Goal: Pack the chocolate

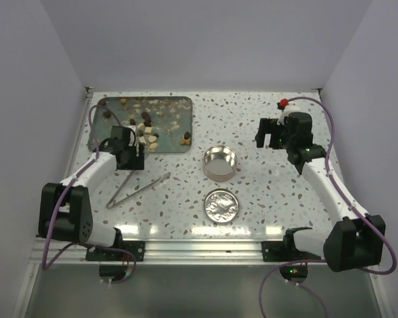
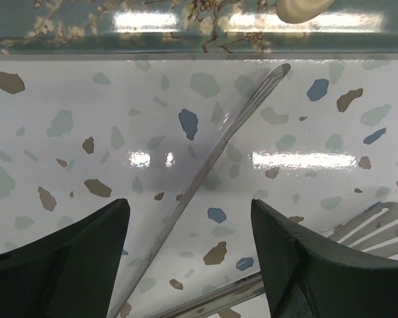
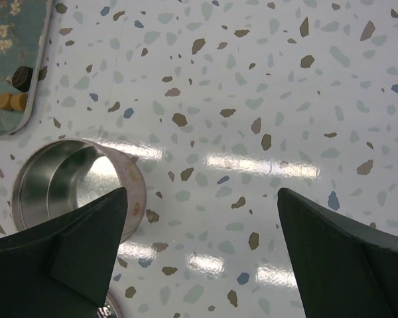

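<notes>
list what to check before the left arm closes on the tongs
1. Tongs lined up with the left gripper: ok, one arm of the tongs lies in the gap.
2. Left gripper open: ok, not clamped yet.
3. Both arms of the tongs inside the grip: cannot tell.
4. Tin upright and uncovered: ok, lid lies beside it.
5. Chocolate waiting on the tray: ok.
6. Right gripper out of the way: ok, open, empty, near the tin.
</notes>
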Controlling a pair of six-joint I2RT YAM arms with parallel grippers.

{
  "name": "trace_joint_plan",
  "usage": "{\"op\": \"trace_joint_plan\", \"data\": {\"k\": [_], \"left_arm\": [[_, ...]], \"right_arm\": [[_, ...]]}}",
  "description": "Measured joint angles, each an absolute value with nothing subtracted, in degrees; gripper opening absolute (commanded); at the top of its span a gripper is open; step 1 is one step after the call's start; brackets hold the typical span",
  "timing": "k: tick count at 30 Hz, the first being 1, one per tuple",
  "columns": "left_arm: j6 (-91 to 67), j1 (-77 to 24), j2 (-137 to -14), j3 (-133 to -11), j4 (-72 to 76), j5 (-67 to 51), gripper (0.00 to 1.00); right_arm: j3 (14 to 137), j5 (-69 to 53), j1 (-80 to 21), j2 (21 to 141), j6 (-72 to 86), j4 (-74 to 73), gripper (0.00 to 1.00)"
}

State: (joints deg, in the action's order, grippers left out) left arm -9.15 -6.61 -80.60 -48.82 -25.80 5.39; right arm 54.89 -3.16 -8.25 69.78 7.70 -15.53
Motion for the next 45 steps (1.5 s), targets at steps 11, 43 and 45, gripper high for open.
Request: {"op": "trace_joint_plan", "data": {"k": [11,43,45], "left_arm": [[-7.77,-6.63,-90.21,-49.82,-27.44,7.90,0.55],[-8.34,-7.64,-89.65,-54.87,-33.80,5.96,0.00],[-8.99,-7.66,-88.71,-55.99,-34.30,5.54,0.00]], "right_arm": [[53.32,-3.01,-8.25,68.16,7.51,-15.38,0.98],[52.14,-2.94,-8.25,66.24,7.51,-15.42,0.98],[52.14,-2.94,-8.25,66.24,7.51,-15.42,0.98]]}}
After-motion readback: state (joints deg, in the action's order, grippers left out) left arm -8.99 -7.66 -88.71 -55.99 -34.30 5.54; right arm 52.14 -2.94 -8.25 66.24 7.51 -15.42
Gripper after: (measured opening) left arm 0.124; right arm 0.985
